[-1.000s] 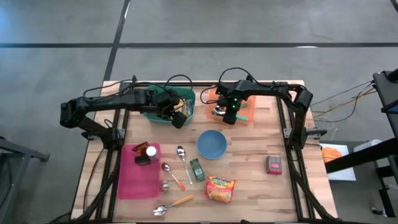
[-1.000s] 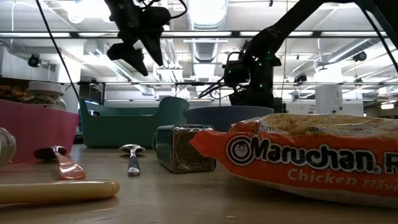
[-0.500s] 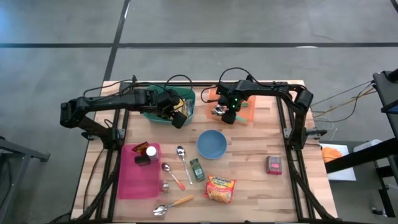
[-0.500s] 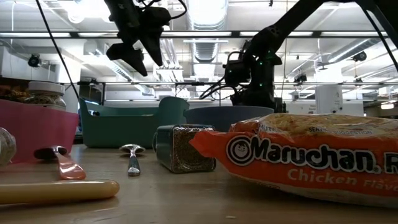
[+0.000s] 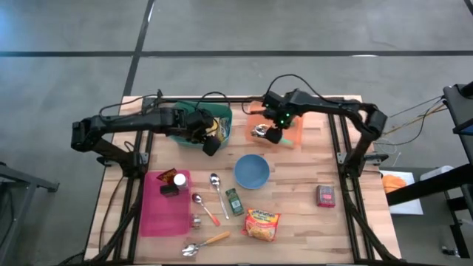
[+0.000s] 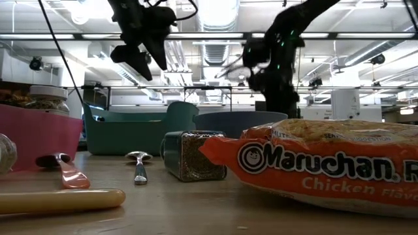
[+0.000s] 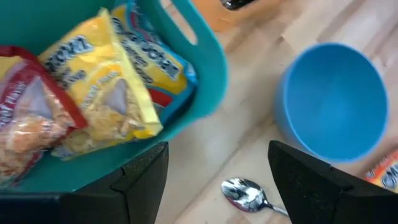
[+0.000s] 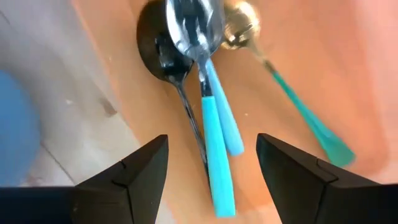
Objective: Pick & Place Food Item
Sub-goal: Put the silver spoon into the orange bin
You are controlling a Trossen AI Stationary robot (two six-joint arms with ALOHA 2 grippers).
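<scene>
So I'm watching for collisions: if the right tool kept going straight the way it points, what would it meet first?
Probably the utensils lying on the orange tray; the right tool is open above them, though depth is unclear.

Snack packets [image 7: 93,93] in the bin [image 5: 194,127], spoons [image 8: 205,93] on the tray [image 5: 294,134] right of it, bowl [image 5: 252,171] in front.

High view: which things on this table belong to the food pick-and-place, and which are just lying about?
Job: teal bin holding snack bags; noodle packet; left tool open beside the bin.

Lying about: blue bowl, spoons, pink tray, orange tray of cutlery under the open right tool.
</scene>
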